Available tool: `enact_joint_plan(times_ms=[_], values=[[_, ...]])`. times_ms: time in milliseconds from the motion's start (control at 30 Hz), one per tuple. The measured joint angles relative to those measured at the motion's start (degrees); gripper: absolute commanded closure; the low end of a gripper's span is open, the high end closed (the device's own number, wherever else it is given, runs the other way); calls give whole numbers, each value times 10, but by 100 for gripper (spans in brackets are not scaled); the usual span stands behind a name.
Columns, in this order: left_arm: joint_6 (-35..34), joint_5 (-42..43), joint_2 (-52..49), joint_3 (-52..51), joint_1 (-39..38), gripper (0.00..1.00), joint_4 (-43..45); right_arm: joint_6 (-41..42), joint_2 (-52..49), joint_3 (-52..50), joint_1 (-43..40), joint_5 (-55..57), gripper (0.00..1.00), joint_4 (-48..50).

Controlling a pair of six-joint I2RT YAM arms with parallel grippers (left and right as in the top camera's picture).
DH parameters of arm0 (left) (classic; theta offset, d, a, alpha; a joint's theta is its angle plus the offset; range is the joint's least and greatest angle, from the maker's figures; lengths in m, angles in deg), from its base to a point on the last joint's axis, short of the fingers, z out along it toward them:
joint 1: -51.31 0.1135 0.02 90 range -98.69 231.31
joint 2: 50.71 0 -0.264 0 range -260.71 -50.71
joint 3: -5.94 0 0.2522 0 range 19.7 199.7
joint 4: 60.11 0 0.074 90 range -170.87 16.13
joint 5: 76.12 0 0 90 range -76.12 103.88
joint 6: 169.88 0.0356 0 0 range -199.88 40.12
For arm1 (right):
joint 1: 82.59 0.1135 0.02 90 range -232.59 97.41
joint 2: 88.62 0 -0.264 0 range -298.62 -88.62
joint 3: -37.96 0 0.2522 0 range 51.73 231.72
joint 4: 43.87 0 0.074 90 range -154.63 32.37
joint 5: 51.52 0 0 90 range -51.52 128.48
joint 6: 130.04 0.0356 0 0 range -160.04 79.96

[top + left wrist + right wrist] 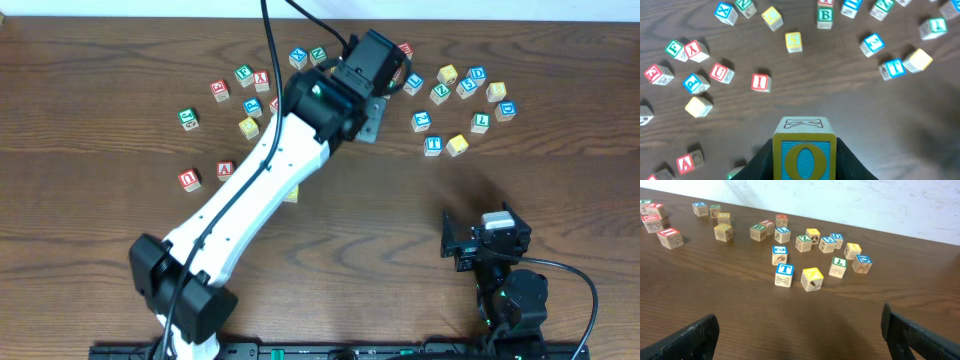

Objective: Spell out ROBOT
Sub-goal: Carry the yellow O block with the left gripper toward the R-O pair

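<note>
My left gripper (804, 167) is shut on a wooden cube (804, 150) whose near face shows a yellow O on blue; it hangs above the table. From overhead this gripper (373, 112) is at the back centre, and its body hides the cube. Ahead of it lie a green B cube (825, 15), a blue T cube (892, 68) and plain yellow cubes (699, 106) (919, 59). The T cube (432, 145) (784, 274) sits beside a yellow cube (457, 145) (812, 278). My right gripper (800, 330) (472, 238) stands open over bare wood at the front right.
Red-lettered cubes lie to the left: I (760, 82), U (721, 73), A (225, 169). A cluster of several cubes (470, 85) sits at the back right. The left arm (250, 200) stretches diagonally across the table's middle.
</note>
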Motion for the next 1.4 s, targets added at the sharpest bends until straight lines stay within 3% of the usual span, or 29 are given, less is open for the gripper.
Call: enact_joint_plan(times_ms=[433,833,1067,1400], values=[[-56,-56,6,-75,-71,92,-1,0,0,0,0,0,1,0],[-79,-51,47,-263,-71,92,124,0,0,0,0,0,1,0],[-107,-44,106,-316,-71,92,157,0,0,0,0,0,1,0],[-161,-41,111,-433,-71,92,235,0,0,0,0,0,1,0]])
